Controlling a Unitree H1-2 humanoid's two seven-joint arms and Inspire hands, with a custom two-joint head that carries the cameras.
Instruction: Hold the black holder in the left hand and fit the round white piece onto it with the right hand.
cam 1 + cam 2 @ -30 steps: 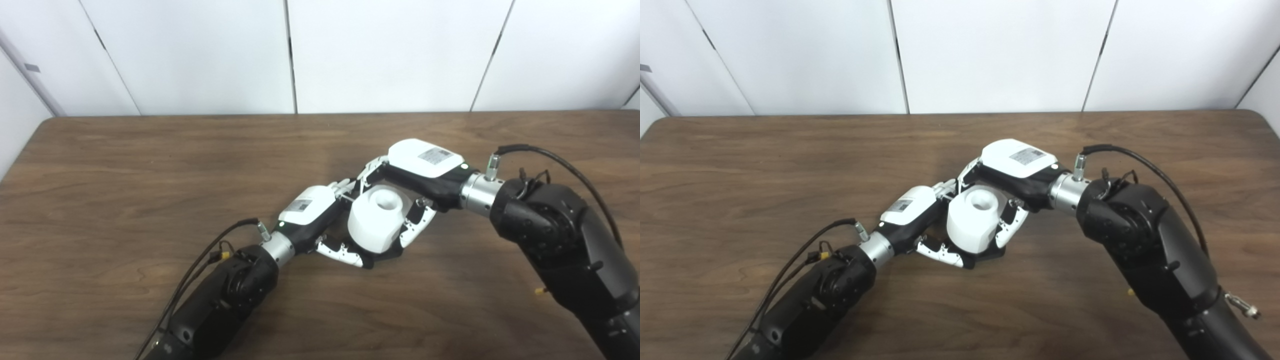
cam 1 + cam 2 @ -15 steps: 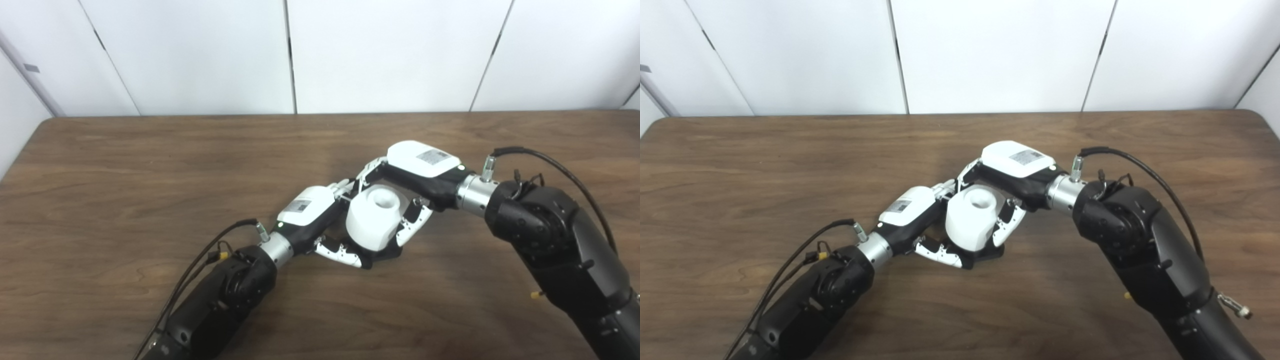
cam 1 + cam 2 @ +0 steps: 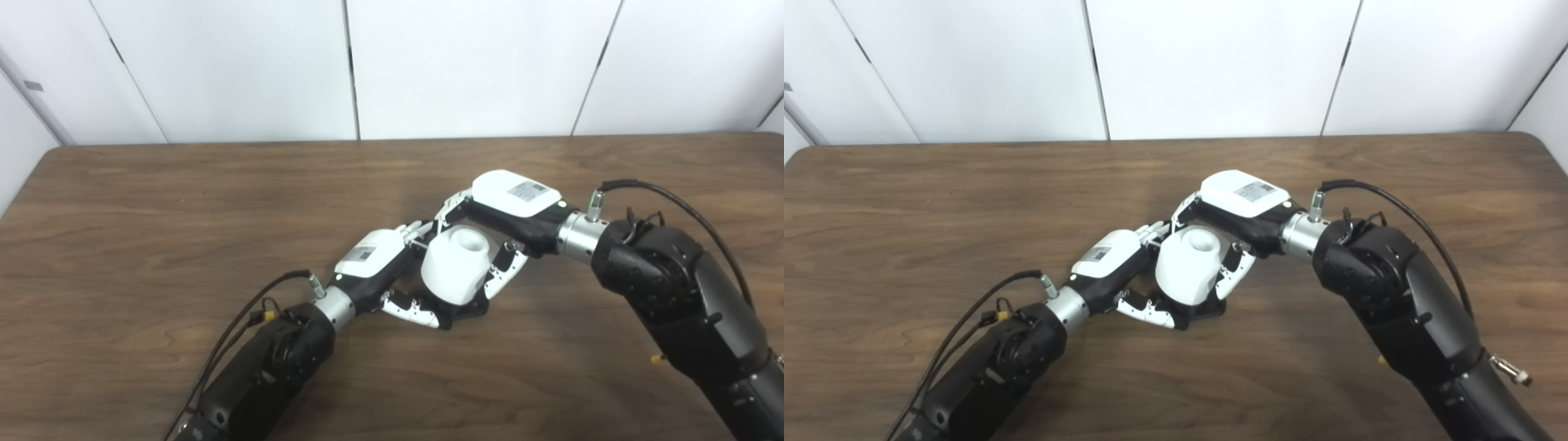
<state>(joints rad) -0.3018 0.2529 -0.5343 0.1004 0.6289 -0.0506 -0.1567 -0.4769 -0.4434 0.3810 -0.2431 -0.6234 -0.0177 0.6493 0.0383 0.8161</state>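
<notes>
**Hands meet at mid-bench**

White piece [image 3: 456, 264], a stiff, smooth cylinder with a top hole, sits over the black holder [image 3: 460, 312] at the bench's [image 3: 153, 214] centre. Right hand [image 3: 508, 211] clamps fingers on its sides; left hand [image 3: 383, 263] curls round the holder. Likely light, possibly slippery; best held by its sides.

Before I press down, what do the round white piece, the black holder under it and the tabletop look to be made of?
Round white piece: likely moulded or printed plastic, matte, evenly white, with a hollow in its top. Black holder: looks like dull black plastic, but mostly hidden beneath the piece and the left hand. Brown tabletop: wood or wood-look laminate, with streaked grain and a soft sheen; I can't tell which.
</notes>
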